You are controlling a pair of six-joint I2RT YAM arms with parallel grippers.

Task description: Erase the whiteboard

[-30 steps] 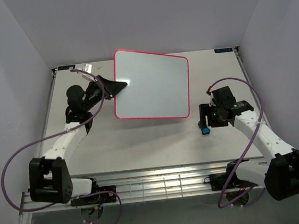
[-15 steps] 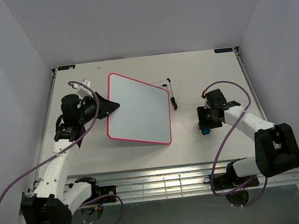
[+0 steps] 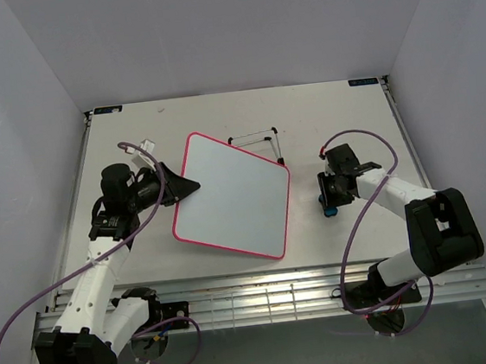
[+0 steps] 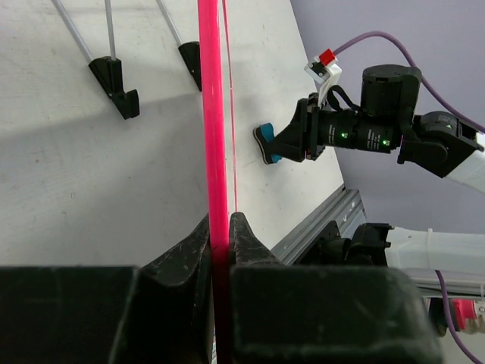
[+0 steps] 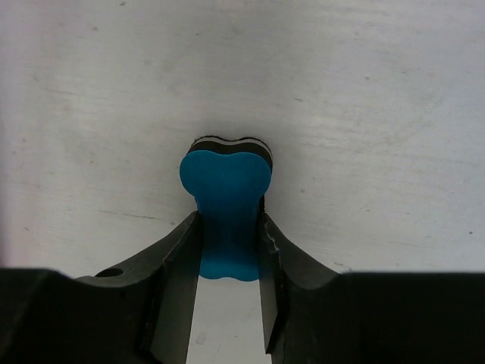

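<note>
The whiteboard (image 3: 231, 196), white with a pink-red frame, hangs over the middle of the table. My left gripper (image 3: 189, 185) is shut on its left edge. No writing shows on the face turned to the top camera. In the left wrist view the board is edge-on, a pink line (image 4: 214, 114) running up from my left gripper (image 4: 220, 227). My right gripper (image 3: 328, 201) is low on the table right of the board, shut on a small blue bone-shaped eraser (image 3: 330, 211). In the right wrist view the eraser's waist (image 5: 226, 197) sits between the fingers of my right gripper (image 5: 228, 221).
A thin grey wire stand (image 3: 260, 137) lies just beyond the board's far corner; its black feet (image 4: 114, 76) show in the left wrist view. The table's metal front rail (image 3: 254, 289) runs along the near edge. Grey walls enclose the table on three sides.
My left arm has swung the whiteboard nearer and rotated it, uncovering the wire stand. My right gripper has closed on the blue eraser.
</note>
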